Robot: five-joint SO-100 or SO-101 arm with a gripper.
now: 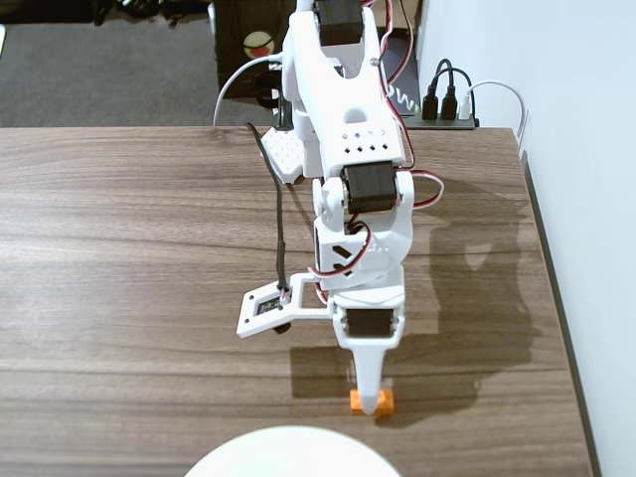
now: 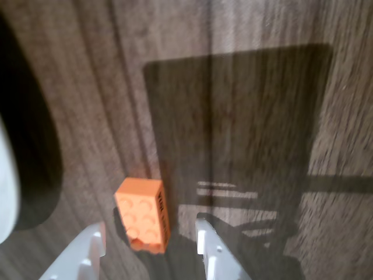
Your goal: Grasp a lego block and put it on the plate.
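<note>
Nearest to the camera in the fixed view is the plate (image 1: 290, 453), white and round; only its far rim shows at the bottom edge, a little left of the middle. In the wrist view the same plate (image 2: 7, 181) is just a pale blurred curve at the left edge, with a dark shadow beside it.

Just beyond the plate, to its right in the fixed view, the block (image 1: 372, 401) lies on the brown wooden worktop (image 1: 119, 248), apart from the plate rim. It is small and orange. The white arm (image 1: 353, 199) reaches from the far edge of the worktop toward the camera and points down, and the tip of the jaws (image 1: 369, 394) covers the middle of the block.

The wrist view shows it more clearly. The block (image 2: 143, 214) lies with the studs up, two rows of them, and some dark print on its right side face. The jaws (image 2: 148, 242) are part open, one white finger on the left of the block and one on the right, with a gap on each side, so neither finger touches it. The block sits between them, closer to the left finger. A large dark shadow of the arm falls on the wood to the right
</note>
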